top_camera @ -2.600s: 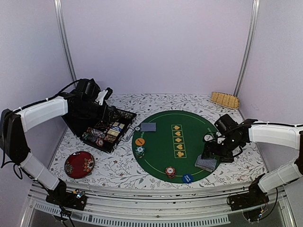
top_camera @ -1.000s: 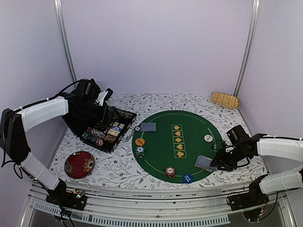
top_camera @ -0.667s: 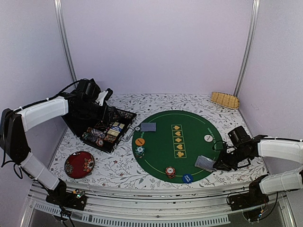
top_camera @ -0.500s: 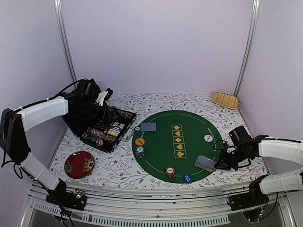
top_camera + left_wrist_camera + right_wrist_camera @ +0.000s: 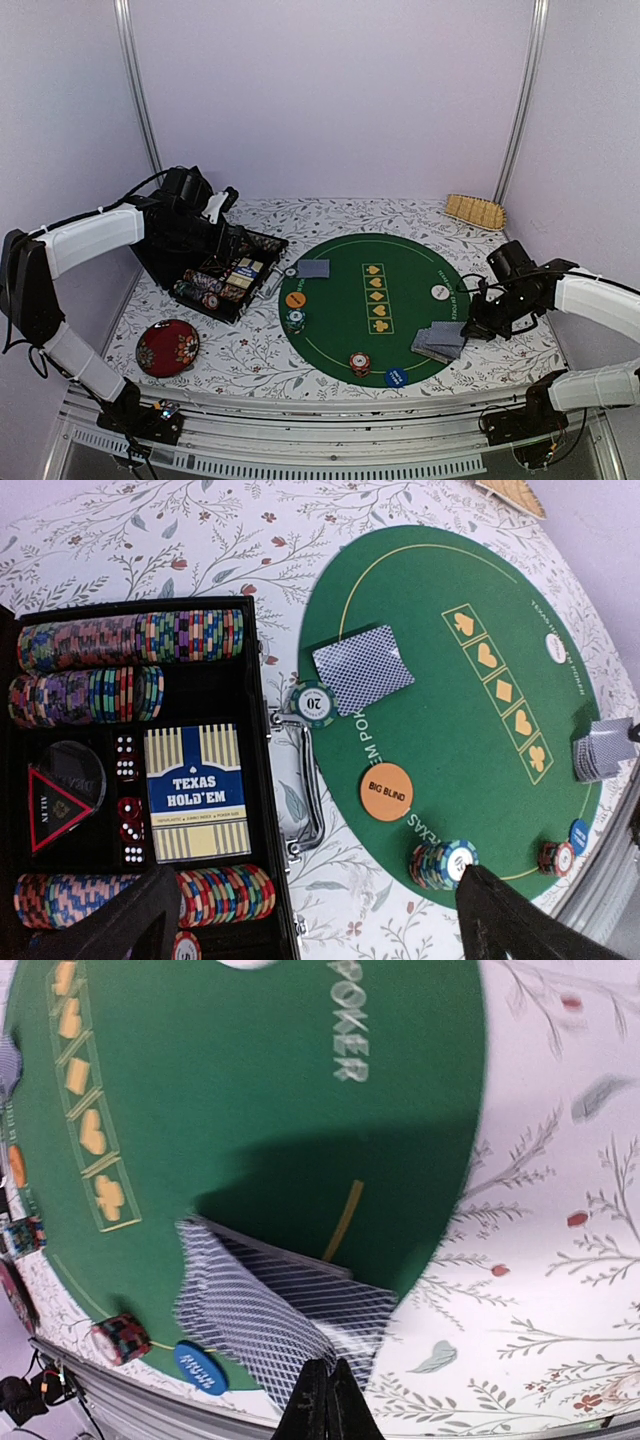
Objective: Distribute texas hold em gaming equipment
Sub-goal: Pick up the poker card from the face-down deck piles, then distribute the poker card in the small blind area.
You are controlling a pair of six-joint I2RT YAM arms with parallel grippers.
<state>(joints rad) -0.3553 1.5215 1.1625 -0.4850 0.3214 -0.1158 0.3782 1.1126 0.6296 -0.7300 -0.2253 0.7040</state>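
- My right claw [image 5: 322, 1378]: fingers pressed together, tips meeting the right edge of the fanned cards [image 5: 270, 1310]. I cannot tell whether a card is pinched between them.
- The fanned cards: grey-blue backs, at the right near rim of the green mat [image 5: 340, 340], one corner reaching past it over the floral tabletop [image 5: 250, 350].
- My left claw [image 5: 318, 900]: fingers wide apart, hovering above the open black case [image 5: 262, 780] at the tabletop's left.
- In the case: rows of striped chips, dice and a card box [image 5: 197, 793] lettered TEXAS HOLD'EM.
- One single card [image 5: 363, 668]: face down at the mat's far left, with a lone chip [image 5: 315, 702] just beside it.
- One orange disc [image 5: 386, 791]: on the mat's left rim, with the green chip stack [image 5: 443, 863] near it.
- One red chip stack [image 5: 120, 1340] and one blue disc [image 5: 198, 1365]: side by side at the near rim.
- One white disc [image 5: 440, 292]: on the mat's right side.
- One red floral dish [image 5: 167, 347]: near left.
- One tan woven piece [image 5: 475, 211]: far right.
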